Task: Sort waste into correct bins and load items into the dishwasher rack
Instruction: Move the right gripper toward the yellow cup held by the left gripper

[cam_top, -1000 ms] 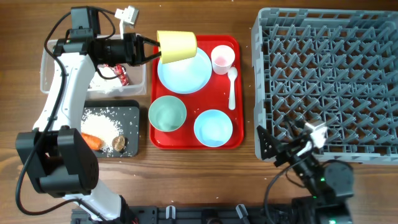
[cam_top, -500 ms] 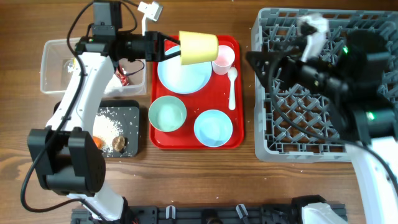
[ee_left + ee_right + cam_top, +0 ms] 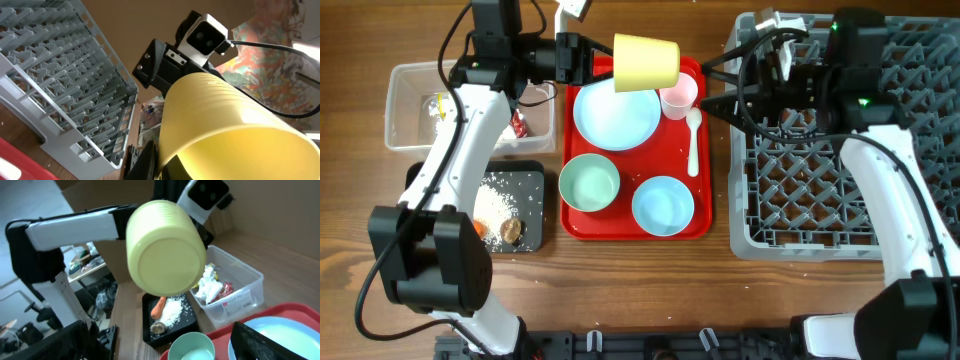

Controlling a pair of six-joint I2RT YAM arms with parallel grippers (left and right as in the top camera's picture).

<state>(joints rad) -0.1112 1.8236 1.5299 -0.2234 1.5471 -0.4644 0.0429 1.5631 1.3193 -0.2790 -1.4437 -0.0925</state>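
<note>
My left gripper (image 3: 608,62) is shut on the yellow cup (image 3: 646,62) and holds it on its side in the air over the back of the red tray. The cup fills the left wrist view (image 3: 225,125), and its base faces the right wrist view (image 3: 165,255). My right gripper (image 3: 712,88) is open and empty, pointing left at the cup from the rack's left edge, above the pink cup (image 3: 679,95) and white spoon (image 3: 693,140). The grey rack (image 3: 880,200) stands at the right. The plate (image 3: 616,120) and two bowls (image 3: 589,184) (image 3: 663,205) lie on the tray.
The red tray (image 3: 620,232) lies in the middle. The clear bin (image 3: 410,110) at the back left holds tissue (image 3: 438,108) and wrappers (image 3: 517,122). The black bin (image 3: 525,175) holds rice (image 3: 495,200), a brown lump (image 3: 512,231) and a carrot (image 3: 158,307).
My left gripper has carried the yellow cup further right. My right arm has swung left and up from over the rack, so its open jaws now face the cup.
</note>
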